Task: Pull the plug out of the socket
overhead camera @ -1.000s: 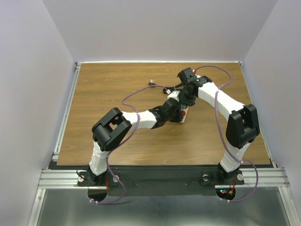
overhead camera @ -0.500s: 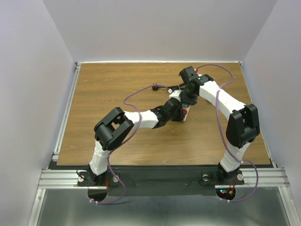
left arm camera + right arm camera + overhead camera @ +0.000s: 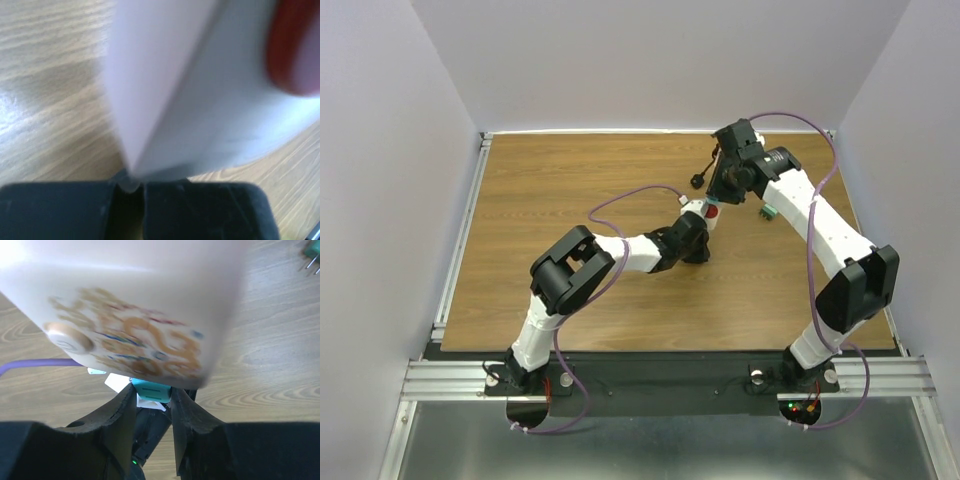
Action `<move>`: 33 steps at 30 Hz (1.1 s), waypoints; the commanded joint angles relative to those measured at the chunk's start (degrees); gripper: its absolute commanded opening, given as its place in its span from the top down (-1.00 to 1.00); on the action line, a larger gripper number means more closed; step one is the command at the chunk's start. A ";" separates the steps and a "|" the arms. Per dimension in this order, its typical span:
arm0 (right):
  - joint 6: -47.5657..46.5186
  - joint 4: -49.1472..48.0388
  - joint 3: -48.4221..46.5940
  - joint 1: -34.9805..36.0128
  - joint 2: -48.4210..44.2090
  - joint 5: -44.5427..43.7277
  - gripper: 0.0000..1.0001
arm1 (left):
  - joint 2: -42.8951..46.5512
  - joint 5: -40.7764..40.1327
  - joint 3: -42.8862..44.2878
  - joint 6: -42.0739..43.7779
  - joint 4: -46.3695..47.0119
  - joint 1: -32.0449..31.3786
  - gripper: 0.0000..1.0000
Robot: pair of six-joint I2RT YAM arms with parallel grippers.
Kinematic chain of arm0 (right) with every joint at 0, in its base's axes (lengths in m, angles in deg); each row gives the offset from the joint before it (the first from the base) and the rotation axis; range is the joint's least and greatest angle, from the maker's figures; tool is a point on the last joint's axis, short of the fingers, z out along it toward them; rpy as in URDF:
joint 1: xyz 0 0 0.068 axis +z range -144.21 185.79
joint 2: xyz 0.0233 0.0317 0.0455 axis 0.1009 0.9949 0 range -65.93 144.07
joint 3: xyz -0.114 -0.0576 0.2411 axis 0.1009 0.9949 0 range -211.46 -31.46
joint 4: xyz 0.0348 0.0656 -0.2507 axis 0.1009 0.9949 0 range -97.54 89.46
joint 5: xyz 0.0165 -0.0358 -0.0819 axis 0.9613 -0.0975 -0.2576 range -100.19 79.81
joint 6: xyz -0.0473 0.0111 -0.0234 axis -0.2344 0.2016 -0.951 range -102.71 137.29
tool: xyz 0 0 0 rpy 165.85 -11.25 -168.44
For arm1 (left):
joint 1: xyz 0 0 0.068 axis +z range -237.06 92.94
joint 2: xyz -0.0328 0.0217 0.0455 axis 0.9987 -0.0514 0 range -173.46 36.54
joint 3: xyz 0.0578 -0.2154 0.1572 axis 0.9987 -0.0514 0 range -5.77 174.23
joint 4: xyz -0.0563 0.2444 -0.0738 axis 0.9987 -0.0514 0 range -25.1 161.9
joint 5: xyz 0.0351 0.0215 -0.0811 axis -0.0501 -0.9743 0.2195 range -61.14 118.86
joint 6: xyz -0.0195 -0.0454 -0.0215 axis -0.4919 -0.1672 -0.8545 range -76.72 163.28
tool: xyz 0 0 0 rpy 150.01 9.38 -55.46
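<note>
The socket [image 3: 703, 211], a beige strip with a red outlet [image 3: 712, 211], hangs tilted between both arms above the table. In the right wrist view its labelled beige face [image 3: 140, 300] fills the top. My right gripper [image 3: 152, 390] is shut on a teal plug [image 3: 151, 389] that sits against the strip; its prongs are hidden. From above, the right gripper [image 3: 722, 188] is at the strip's far end. My left gripper [image 3: 131, 186] is shut, its tips at a corner of the strip [image 3: 200, 100], beside a red outlet [image 3: 295, 50]. From above, the left gripper [image 3: 694, 240] is at the near end.
A second teal plug [image 3: 767, 213] lies loose on the wooden table right of the strip, and shows in the right wrist view as a teal plug [image 3: 312, 255] at the top right. A black cord end [image 3: 698, 181] hangs near the right gripper. Walls enclose the table.
My right arm has swung up, carrying the strip's far end with it. The left arm has barely moved. The loose teal plug has come into sight.
</note>
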 commanded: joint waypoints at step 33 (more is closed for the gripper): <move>-28.86 1.72 9.61 5.04 6.88 29.54 0.99 | 40.61 -1.36 -8.66 9.28 -32.68 13.46 1.00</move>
